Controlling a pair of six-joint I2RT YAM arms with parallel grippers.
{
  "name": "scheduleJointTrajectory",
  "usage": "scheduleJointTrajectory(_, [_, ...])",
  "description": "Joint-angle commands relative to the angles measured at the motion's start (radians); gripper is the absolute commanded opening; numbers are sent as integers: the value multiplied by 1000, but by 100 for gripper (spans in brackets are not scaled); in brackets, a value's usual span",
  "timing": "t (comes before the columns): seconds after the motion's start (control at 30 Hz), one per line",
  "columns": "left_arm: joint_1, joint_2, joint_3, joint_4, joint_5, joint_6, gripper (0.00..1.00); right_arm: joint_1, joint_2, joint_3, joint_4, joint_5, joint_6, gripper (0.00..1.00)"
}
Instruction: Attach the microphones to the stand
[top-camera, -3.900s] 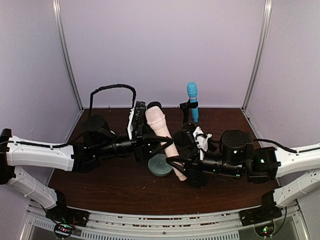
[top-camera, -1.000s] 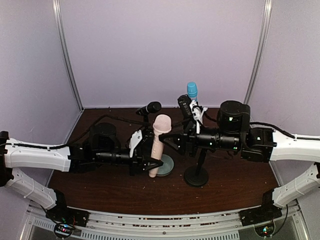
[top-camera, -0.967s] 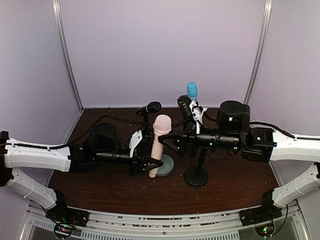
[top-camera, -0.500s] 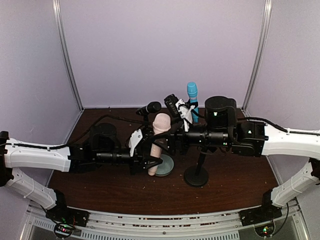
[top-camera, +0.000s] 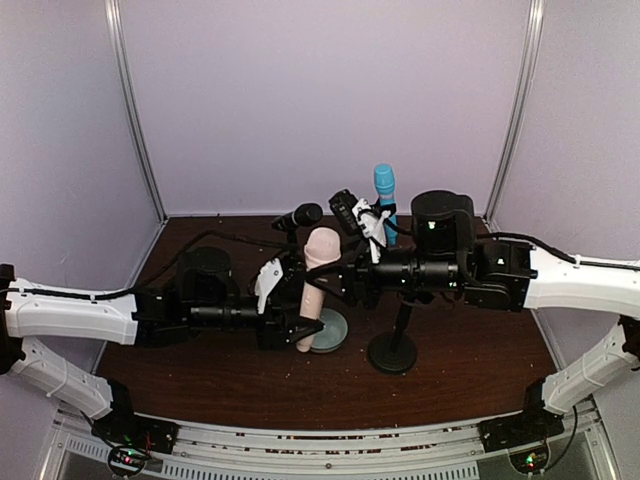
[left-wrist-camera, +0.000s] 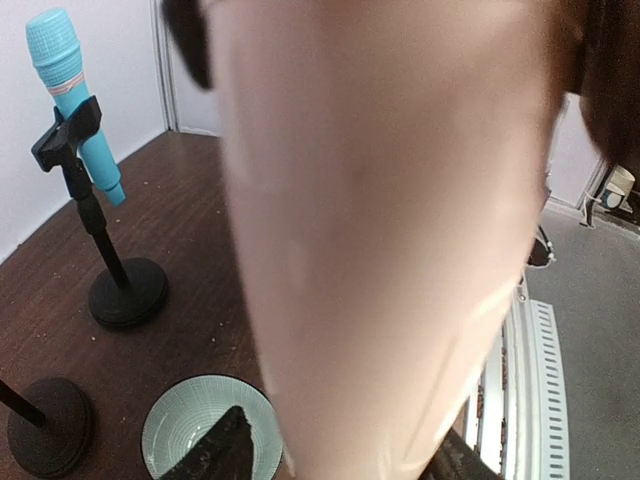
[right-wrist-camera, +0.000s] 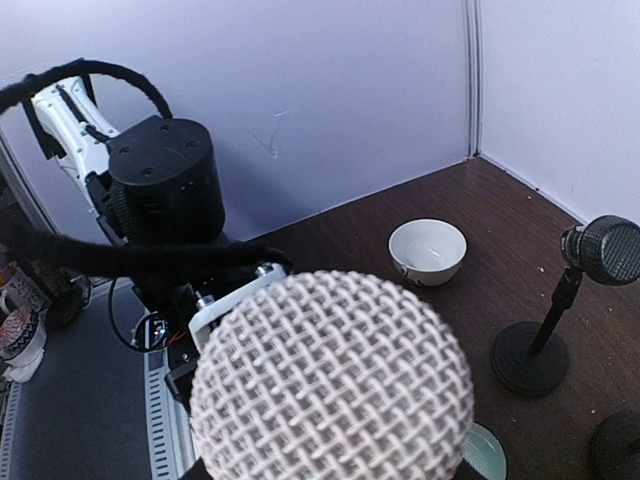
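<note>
The pink microphone (top-camera: 316, 285) stands upright near the teal bowl (top-camera: 334, 336), between the left gripper (top-camera: 302, 305) and the right gripper (top-camera: 340, 280), and it cannot be told which one pinches it.

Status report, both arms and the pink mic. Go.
Left gripper and right gripper both at pink microphone, held upright; which one grips, unclear. Blue microphone and black microphone already clipped. Third stand beside bowl, top hidden behind right arm.

Pale green bowl (top-camera: 337, 335) and white bowl (right-wrist-camera: 427, 250) on brown table (top-camera: 250, 372)
</note>
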Motion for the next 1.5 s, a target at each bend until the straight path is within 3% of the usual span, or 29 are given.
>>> scheduleJointTrajectory(0.0, [-6,-50,-38,37,42,45,58,-23,-104,-35,71,-170,-85,24])
scheduleJointTrajectory(0.27, [-7,-50,-92,162,175,69,58,-45,-147,-99,196,-346,-79,23])
scheduleJointTrajectory(0.63, [-13,-9,-67,229,224,57,49,-45,-141,-113,206,-335,-80,23])
scheduleJointTrajectory(0.93, [-19,0,-59,264,225,50,52,-45,-123,-116,216,-323,-76,23])
scheduleJointTrajectory(1.03, [-19,7,-53,261,231,50,45,-47,-123,-115,215,-319,-77,23])
scheduleJointTrajectory(1.17, [-19,18,-44,250,243,50,28,-50,-123,-117,210,-307,-80,24])
scheduleJointTrajectory(1.23, [-19,16,-44,250,247,47,21,-52,-126,-117,196,-293,-80,31])
scheduleJointTrajectory(1.33, [-19,4,-45,238,240,46,13,-56,-156,-137,152,-226,-81,60])
scheduleJointTrajectory(1.47, [-19,-10,-47,214,232,48,8,-64,-220,-188,49,-96,-58,73])
